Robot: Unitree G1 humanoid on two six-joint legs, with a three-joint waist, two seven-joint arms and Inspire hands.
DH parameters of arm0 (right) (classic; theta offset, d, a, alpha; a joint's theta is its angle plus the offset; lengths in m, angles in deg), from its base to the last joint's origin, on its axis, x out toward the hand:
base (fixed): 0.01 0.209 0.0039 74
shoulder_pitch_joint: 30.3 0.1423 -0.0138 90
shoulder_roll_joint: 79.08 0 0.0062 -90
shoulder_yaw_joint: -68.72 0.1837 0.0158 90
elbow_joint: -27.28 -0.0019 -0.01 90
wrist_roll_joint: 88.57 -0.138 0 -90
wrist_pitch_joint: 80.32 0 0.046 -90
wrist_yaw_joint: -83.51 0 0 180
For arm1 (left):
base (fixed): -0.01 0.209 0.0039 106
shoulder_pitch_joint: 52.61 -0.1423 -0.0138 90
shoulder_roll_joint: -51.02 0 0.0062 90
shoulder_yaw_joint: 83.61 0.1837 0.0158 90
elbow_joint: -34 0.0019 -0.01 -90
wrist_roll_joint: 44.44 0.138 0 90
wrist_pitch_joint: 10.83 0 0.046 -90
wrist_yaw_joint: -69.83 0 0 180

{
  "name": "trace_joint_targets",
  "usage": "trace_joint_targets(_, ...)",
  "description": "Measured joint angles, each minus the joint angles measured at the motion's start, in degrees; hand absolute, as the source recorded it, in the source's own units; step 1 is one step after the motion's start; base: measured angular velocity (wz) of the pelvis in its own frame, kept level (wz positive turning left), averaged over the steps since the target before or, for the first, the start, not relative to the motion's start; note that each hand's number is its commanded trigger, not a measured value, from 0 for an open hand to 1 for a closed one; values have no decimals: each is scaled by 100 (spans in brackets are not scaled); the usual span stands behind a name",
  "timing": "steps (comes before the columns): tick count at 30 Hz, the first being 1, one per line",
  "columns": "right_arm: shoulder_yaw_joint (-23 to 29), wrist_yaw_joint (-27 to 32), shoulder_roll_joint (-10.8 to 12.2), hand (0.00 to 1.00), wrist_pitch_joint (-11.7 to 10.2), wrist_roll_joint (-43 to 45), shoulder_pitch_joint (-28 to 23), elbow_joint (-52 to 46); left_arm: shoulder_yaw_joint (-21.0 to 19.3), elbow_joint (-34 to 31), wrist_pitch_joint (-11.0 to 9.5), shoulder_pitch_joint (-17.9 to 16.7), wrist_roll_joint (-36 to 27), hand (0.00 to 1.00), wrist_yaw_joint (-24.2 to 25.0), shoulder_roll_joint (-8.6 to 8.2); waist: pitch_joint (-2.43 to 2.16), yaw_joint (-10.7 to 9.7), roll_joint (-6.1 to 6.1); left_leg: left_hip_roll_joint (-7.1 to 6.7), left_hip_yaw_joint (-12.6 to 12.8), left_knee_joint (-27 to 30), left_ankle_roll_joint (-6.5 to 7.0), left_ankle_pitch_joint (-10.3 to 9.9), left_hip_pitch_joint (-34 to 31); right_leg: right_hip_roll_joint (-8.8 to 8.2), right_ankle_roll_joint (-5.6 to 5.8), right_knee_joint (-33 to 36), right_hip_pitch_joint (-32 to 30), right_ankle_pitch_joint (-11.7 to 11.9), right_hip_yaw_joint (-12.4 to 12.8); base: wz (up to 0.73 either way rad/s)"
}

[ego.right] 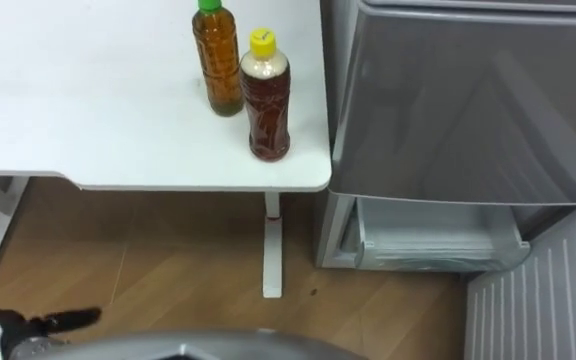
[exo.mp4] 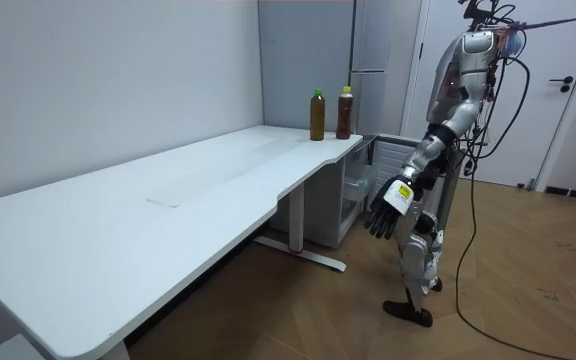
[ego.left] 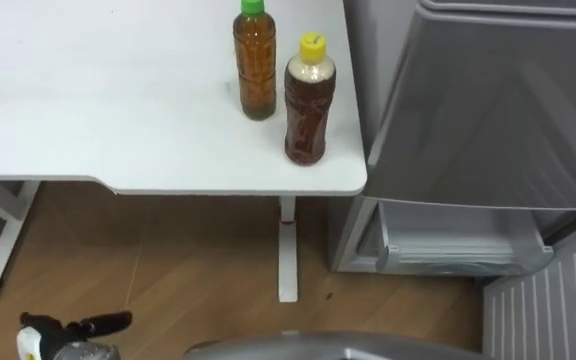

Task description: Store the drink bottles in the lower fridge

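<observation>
Drinks are standing upright on the white counter (ego.left: 98, 100), two bottles close together near its corner beside the fridge. A green-capped bottle (ego.left: 255, 70) of amber liquid is sitting a little farther back from the front edge. A yellow-capped bottle (ego.left: 309, 105) of darker brown liquid is standing just beside it, nearer the edge and the corner. The two are looking close enough that I cannot tell whether they are touching. Nothing is holding either one.

To the right of the counter, the grey fridge (ego.left: 498, 110) is showing its upper door closed. Below it the lower compartment (ego.left: 458, 240) is standing open, with a pale drawer showing inside. The lower door (ego.left: 558, 300) is swung out toward the robot at the right.

The robot is standing on the wooden floor (ego.left: 168, 280) off the counter's end, facing the counter corner and the fridge, well apart from the bottles. Its left hand (exo.mp4: 380, 220) is hanging low at its side below counter height. The fingers are loosely spread and relaxed, gripping nothing. In the eye views that hand is showing at the lower left, over the floor.
</observation>
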Motion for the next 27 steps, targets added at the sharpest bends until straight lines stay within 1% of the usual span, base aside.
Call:
trace_joint_targets(1,0,12,0,0,-35,1,-18,-2,-2,-135,-54,-1,-52,0,-68,0,-4,23,-3,0,-1,0,0,0,0,0,0,-1,-1,0,-2,0)
trace_joint_targets(2,28,18,1,0,-92,11,-58,-7,0,-382,-184,-1,-132,0,-209,0,-19,54,-9,0,-5,0,0,0,13,0,0,-2,0,0,-8,0)
trace_joint_targets(3,79,18,1,0,-138,15,-88,-9,0,-580,-332,-3,-153,0,-348,1,-25,75,-20,0,-16,0,0,0,31,0,0,-2,11,1,-14,0)
trace_joint_targets(4,94,20,0,0,-167,20,-99,-9,-1,-666,-406,-11,-153,0,-418,1,-25,79,-22,-1,-19,0,0,0,37,0,0,-1,18,1,-15,0)
trace_joint_targets(5,99,21,-1,0,-213,23,-110,-6,0,-773,-550,-16,-151,0,-550,1,-25,87,-21,0,-18,-1,0,0,47,-1,0,3,24,1,-13,0)
trace_joint_targets(7,110,16,-9,0,-253,13,-124,-19,20,-1058,-608,-36,-128,0,-768,-15,-25,66,-13,1,-20,3,0,0,46,-1,-1,0,24,1,-13,0)
trace_joint_targets(8,115,11,-16,0,-282,0,-149,-43,35,-1351,-622,-37,-71,0,-909,-27,-25,84,-13,1,-26,6,0,0,40,0,-2,2,23,1,-12,0)
trace_joint_targets(9,153,9,-17,0,-291,7,-154,-57,30,-1663,-678,-37,5,0,-1029,-30,-25,90,-10,2,-37,6,-1,-1,36,2,-1,3,18,1,-12,0)
trace_joint_targets(10,170,9,-20,0,-298,30,-154,-58,28,-1817,-735,-37,42,0,-1090,-29,-25,92,-3,2,-37,6,-1,-1,35,2,-2,2,17,1,-9,0)
trace_joint_targets(11,223,8,-25,0,-333,112,-163,-56,-4,-2076,-869,-35,121,0,-1143,-25,-26,98,15,1,-51,4,0,-1,23,1,-2,-2,14,1,-6,0)
trace_joint_targets(12,254,-10,-26,0,-364,233,-164,-55,-53,-2353,-953,-31,233,0,-1194,-12,-26,79,21,0,-66,5,0,-1,20,1,-2,-1,14,1,-7,0)
trace_joint_targets(13,256,-31,-31,0,-388,251,-167,-57,-75,-2518,-983,-31,250,0,-1212,-6,-27,77,29,0,-67,9,0,-1,13,4,-2,0,14,1,-5,0)
trace_joint_targets(14,250,-56,-46,0,-441,222,-189,-65,-80,-2870,-1016,-31,249,0,-1278,20,-27,69,39,-1,-64,15,0,-1,10,5,-2,4,16,1,7,0)
trace_joint_targets(15,249,-50,-50,0,-465,199,-204,-64,-81,-3065,-1025,-29,249,0,-1307,30,-26,76,45,-2,-58,12,0,-1,13,6,-2,8,15,1,17,-4)
trace_joint_targets(16,249,-41,-53,0,-470,163,-211,-55,-90,-3432,-1083,-25,248,0,-1344,64,-24,86,57,-1,-56,6,0,-1,19,8,-2,7,6,1,49,0)
trace_joint_targets(18,253,-33,-53,0,-517,37,-216,30,-140,-4042,-1165,-8,248,0,-1346,187,-24,82,64,-1,-39,6,0,0,31,9,-2,3,6,1,36,0)
trace_joint_targets(19,254,-36,-54,0,-533,16,-225,40,-159,-4199,-1187,-8,248,0,-1324,206,-23,79,63,-1,-38,5,0,0,37,10,-2,-1,6,1,36,0)
trace_joint_targets(21,256,-55,-49,0,-562,14,-231,67,-210,-4774,-1272,-8,248,0,-1182,219,-9,68,42,-3,-46,10,0,0,13,8,-2,-8,9,1,25,0)
trace_joint_targets(22,255,-64,-49,0,-572,13,-232,72,-197,-4907,-1276,-8,248,0,-1132,219,-5,47,34,-4,-48,14,0,-1,17,6,-2,-11,10,1,11,6)
trace_joint_targets(23,251,-113,-49,0,-589,13,-227,94,-160,-5162,-1281,-1,270,0,-995,223,-8,44,44,-5,-60,18,0,-1,15,7,-2,-17,10,1,3,5)
trace_joint_targets(25,252,-184,-55,0,-600,14,-200,152,-89,-5440,-1281,12,411,0,-784,250,-2,47,35,-4,-61,18,0,0,14,10,-2,-22,12,1,3,0)
trace_joint_targets(27,249,-282,-58,0,-607,22,-198,160,-60,-5806,-1282,88,499,0,-449,269,6,43,32,-4,-62,17,0,0,-2,11,-1,-49,11,1,1,0)
